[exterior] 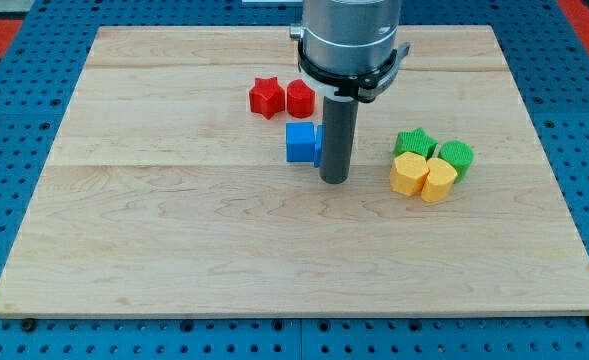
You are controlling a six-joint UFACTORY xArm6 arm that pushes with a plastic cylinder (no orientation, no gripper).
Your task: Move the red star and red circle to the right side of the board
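The red star (265, 96) lies at the upper middle of the wooden board (174, 230), touching the red circle block (300, 98) on its right. My tip (335, 180) rests on the board just right of a blue block (301, 143), below and right of the two red blocks. The rod hides part of the blue block's right side, where a second blue piece may sit.
To the right of my tip sits a tight cluster: a green star (413, 142), a green round block (456, 156), a yellow block (408, 174) and a yellow heart-shaped block (438, 181). Blue pegboard (14, 120) surrounds the board.
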